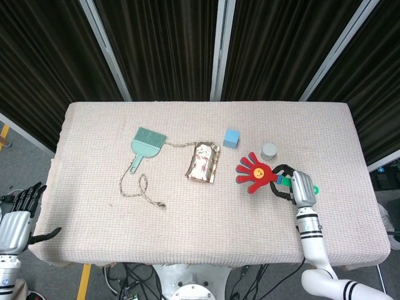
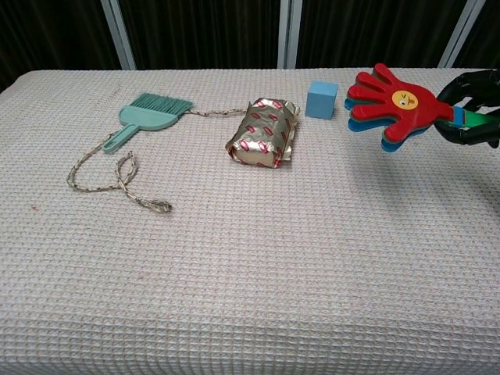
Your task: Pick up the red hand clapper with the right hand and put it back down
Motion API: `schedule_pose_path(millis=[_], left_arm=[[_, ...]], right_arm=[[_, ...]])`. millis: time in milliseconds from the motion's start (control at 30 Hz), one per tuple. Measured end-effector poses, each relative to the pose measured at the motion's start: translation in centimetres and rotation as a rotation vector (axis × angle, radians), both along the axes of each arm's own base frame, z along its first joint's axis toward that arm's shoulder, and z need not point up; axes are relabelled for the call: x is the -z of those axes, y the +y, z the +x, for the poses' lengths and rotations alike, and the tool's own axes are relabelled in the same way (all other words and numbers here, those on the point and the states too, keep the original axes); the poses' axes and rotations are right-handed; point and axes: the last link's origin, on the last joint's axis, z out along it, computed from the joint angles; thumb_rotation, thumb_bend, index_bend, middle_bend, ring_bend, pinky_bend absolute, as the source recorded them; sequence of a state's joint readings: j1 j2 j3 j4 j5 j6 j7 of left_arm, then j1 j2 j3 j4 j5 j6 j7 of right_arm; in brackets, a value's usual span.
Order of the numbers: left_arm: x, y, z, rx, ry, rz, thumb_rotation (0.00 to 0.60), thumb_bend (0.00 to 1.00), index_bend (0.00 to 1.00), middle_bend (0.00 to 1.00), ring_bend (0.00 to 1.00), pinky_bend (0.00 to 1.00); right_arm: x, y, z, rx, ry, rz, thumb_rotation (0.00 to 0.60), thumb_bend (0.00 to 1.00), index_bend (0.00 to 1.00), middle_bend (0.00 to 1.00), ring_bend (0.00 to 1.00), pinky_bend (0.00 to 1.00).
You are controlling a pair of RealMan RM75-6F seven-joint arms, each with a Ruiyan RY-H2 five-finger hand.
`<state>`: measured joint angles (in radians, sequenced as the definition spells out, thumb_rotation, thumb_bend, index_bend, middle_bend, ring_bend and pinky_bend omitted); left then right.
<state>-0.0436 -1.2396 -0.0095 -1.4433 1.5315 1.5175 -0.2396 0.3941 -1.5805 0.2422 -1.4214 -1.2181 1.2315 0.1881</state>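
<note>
The red hand clapper is a flat red hand shape with a yellow face, with blue and green layers under it and a green handle. My right hand grips that handle at the table's right side and holds the clapper up above the cloth, its fingers pointing left. A shadow lies on the cloth below it in the chest view. My left hand hangs off the table's near-left corner, fingers apart, holding nothing.
A small grey jar stands just behind the clapper, a blue cube further left. A foil snack packet, a teal brush and a rope lie mid-left on the pink cloth.
</note>
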Motion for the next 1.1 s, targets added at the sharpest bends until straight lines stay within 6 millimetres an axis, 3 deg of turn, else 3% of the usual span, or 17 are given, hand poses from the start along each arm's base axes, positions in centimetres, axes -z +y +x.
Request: schedule_pose_path(millis=[133,333,767,900,1100], left_arm=[[0.0,0.0,0.0,0.000,-0.002,-0.001,0.600,0.01,0.04,0.00,0.00,0.07],[0.1,0.1,0.1,0.003,-0.001,-0.002,0.600,0.01,0.04,0.00,0.00,0.07],[0.1,0.1,0.0,-0.002,-0.004,-0.004,0.600,0.01,0.04,0.00,0.00,0.07],[0.2,0.1,-0.1,-0.005,-0.005,-0.008,0.600,0.01,0.04,0.00,0.00,0.08],[0.2,0.1,-0.1,-0.005,-0.006,-0.008,0.600,0.01,0.04,0.00,0.00,0.08]], right_arm=[[-0.4,0.1,0.4,0.003,-0.103,-0.024,0.600,0.63,0.91,0.59,0.72,0.99],[-1.4,0.3,1.6,-0.025,-0.251,-0.056,0.600,0.65,0.93,0.70,0.82,1.00],[-3.4,1.0,5.2,-0.133,-0.718,-0.045,0.600,0.67,0.95,0.74,0.83,1.00],[-3.1,0.9,5.1,-0.133,-0.667,-0.002,0.600,0.67,0.95,0.75,0.83,1.00],[-2.0,0.8,4.7,-0.139,-0.257,0.090,0.600,0.67,0.97,0.79,0.85,1.00]])
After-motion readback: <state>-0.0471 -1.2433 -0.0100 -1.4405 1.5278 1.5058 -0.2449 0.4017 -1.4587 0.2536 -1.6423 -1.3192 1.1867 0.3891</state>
